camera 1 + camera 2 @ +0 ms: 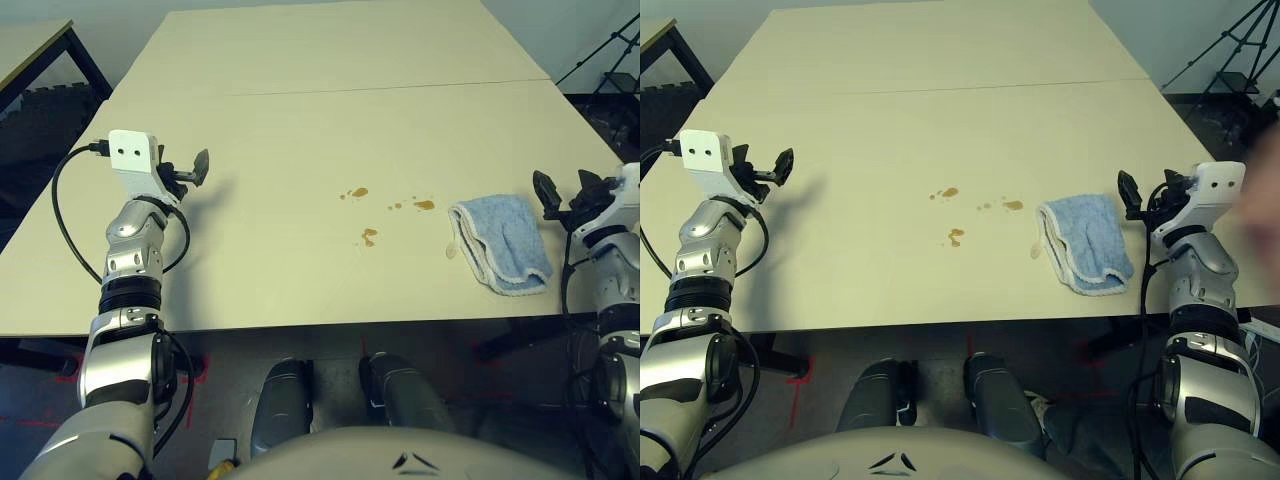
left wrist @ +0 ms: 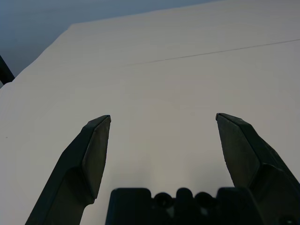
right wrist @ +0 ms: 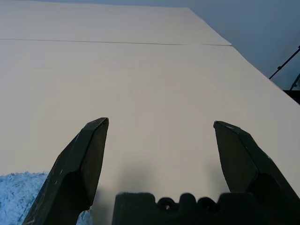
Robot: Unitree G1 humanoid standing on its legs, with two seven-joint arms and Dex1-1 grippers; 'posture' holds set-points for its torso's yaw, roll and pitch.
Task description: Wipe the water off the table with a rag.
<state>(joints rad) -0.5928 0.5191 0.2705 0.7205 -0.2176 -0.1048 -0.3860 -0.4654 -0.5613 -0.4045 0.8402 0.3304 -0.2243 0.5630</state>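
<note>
The pale table [image 1: 300, 60] carries a thin seam line [image 1: 400, 85] running across its far half, and nothing on it serves as a container; the liquid lies loose on the bare surface. The water [image 1: 359, 192] shows as a few small amber-brown drops near the middle of the near half: one splotch farther back, a pair of drops toward the right, one lower splotch nearer the front edge, and a faint smear just beside the left edge of the rag. The rag [image 1: 500, 243], light blue and rumpled with a whitish stitched edge, lies flat on the table to the right of the drops, near the front edge. The left end effector [image 1: 197, 170] hangs over the left part of the table, well apart from the drops, with its two black fingers [image 2: 93, 154] spread wide and nothing between them. The right end effector [image 1: 1145, 195] sits just to the right of the rag, apart from it, its fingers [image 3: 82, 164] likewise spread wide and holding nothing; a corner of the blue cloth appears beside one finger in the right wrist view.
</note>
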